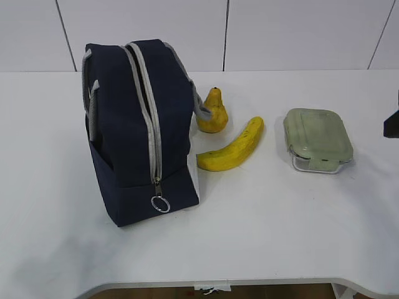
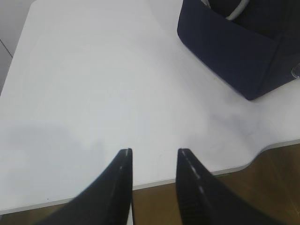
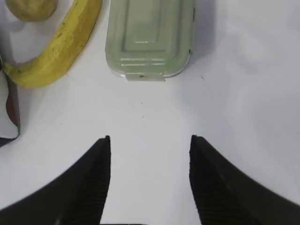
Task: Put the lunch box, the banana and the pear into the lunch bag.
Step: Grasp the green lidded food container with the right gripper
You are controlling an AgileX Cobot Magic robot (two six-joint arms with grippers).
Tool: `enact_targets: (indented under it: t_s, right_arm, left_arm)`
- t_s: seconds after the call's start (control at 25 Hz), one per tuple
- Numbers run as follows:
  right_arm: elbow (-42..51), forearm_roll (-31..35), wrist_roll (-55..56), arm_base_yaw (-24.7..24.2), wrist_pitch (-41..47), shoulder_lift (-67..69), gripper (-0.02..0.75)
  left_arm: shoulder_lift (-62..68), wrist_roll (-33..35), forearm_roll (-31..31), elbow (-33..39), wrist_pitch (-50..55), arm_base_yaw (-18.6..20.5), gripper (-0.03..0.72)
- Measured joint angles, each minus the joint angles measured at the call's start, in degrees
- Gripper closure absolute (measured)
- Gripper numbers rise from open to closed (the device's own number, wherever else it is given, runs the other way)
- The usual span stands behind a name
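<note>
From the exterior view you see one lunch bag (image 1: 137, 128) standing upright on the white table (image 1: 280, 230), its grey zipper running over the top and down the near end to a ring pull (image 1: 161, 204) at the bottom; the zipper looks open, though you cannot tell what is inside. One pear (image 1: 212, 112) stands just right of the bag, neck and stem up. One banana (image 1: 232, 147) lies in front of the pear, its long axis running from near left to far right, curve bowing toward you. One lunch box (image 1: 317, 138) sits well to the right, green lid on, long axis running away from you. In the left wrist view, your left gripper (image 2: 153, 152) hovers over bare table with a narrow gap between its jaws, holding nothing, the bag's corner at upper right. In the right wrist view, your right gripper (image 3: 150, 138) stands moderately wide and empty, the lunch box straight ahead.
</note>
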Motion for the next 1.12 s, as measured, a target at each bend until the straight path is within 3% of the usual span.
enact_targets:
  t_s: [0.16,0.32,0.6,0.84,1.12]
  right_arm:
    - [-2.7,7.4,-6.6,-5.3,0.0,4.1,0.33]
    - [-3.8,20.5,-18.4,-11.6,2.1,8.1,0.33]
    - [-7.9,36.7,-36.0,-22.4,12.6,17.3,0.33]
    - [-15.6,44.3,-44.4,-26.2,23.8,29.4,0.33]
    - [-25.1,45.7,-47.5,-26.3,24.2,41.2,0.33]
  left_arm:
    - [0.0,0.0,0.0,0.0,0.0,0.0,0.444]
    - [0.0,0.0,0.0,0.0,0.0,0.0,0.444]
    - [0.0,0.0,0.0,0.0,0.0,0.0,0.444]
    - [0.0,0.0,0.0,0.0,0.0,0.0,0.444]
    - [0.0,0.0,0.0,0.0,0.0,0.0,0.444]
